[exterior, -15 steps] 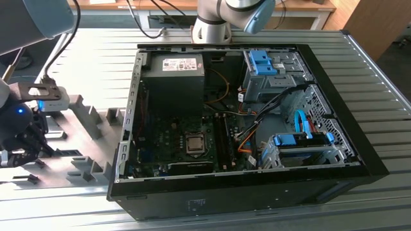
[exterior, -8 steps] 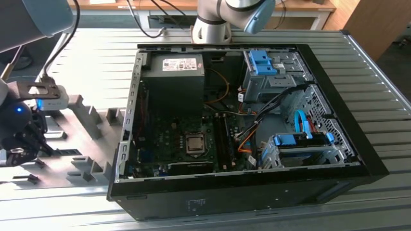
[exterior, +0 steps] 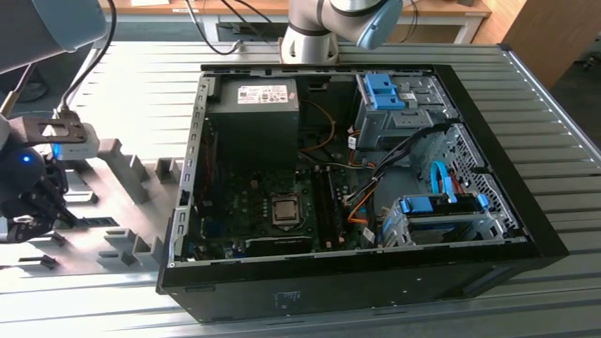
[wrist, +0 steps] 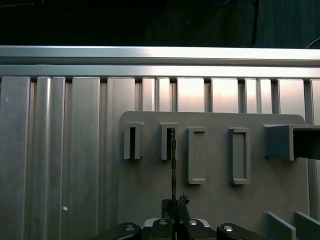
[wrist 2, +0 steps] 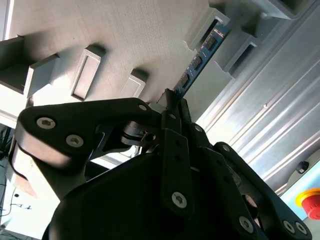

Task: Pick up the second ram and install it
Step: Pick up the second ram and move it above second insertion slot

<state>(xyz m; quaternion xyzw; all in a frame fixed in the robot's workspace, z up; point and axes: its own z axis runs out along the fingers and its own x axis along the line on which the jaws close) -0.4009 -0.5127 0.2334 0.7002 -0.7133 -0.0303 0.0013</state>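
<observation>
The second ram (wrist 2: 201, 56) is a thin blue-green board with small dark chips. It is held on edge in my gripper above the grey fixture plate (wrist: 145, 195). In the first wrist view the ram (wrist: 173, 165) shows edge-on as a dark line running from over a slot to my fingers. My gripper (wrist: 174, 204) is shut on the board's near end, with a black finger (wrist 2: 172, 107) pressed against each side. In the exterior view my gripper (exterior: 33, 204) hangs over the fixture plate (exterior: 122, 169) at the exterior view's left, beside the open computer case (exterior: 488, 211).
The black case lies open on the ribbed metal table (exterior: 141, 77), showing the motherboard (exterior: 253, 204), the memory slots (exterior: 325, 204), the power supply (exterior: 253, 105) and blue-latched drive bays (exterior: 385, 91). Raised grey blocks (wrist: 240, 155) stand on the fixture plate. A red stop button (wrist 2: 310, 202) is nearby.
</observation>
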